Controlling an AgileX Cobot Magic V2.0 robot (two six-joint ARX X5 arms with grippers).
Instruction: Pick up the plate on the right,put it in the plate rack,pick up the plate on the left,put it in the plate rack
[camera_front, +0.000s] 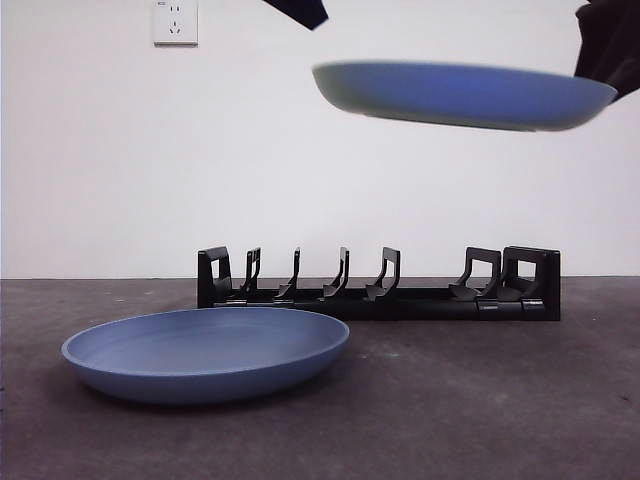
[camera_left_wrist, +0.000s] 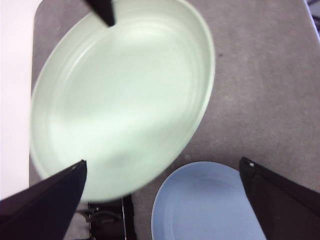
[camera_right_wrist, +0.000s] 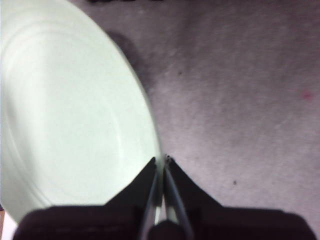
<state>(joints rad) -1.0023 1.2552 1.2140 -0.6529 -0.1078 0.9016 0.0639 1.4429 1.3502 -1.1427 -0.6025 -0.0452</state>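
Plate rack (camera_front: 378, 285) on the grey table (camera_front: 480, 400), long and low, prongs upright, every slot bare. Lifted plate (camera_front: 465, 95) held roughly level in the air, high above the rack's right half, well clear of the prongs; blue underside in the front view, pale green inside (camera_right_wrist: 70, 125) in the wrist views. Second plate (camera_front: 205, 352), blue, flat on the table just in front of the rack's left end, apart from both grippers. Right gripper (camera_right_wrist: 164, 162) pinched tight on the lifted plate's rim, jaws nearly together with only the rim between; seen as the dark mass at the upper right of the front view. Left gripper (camera_left_wrist: 165, 170) spread wide, gripping nothing, looking down on both plates (camera_left_wrist: 125, 95) (camera_left_wrist: 210, 205).
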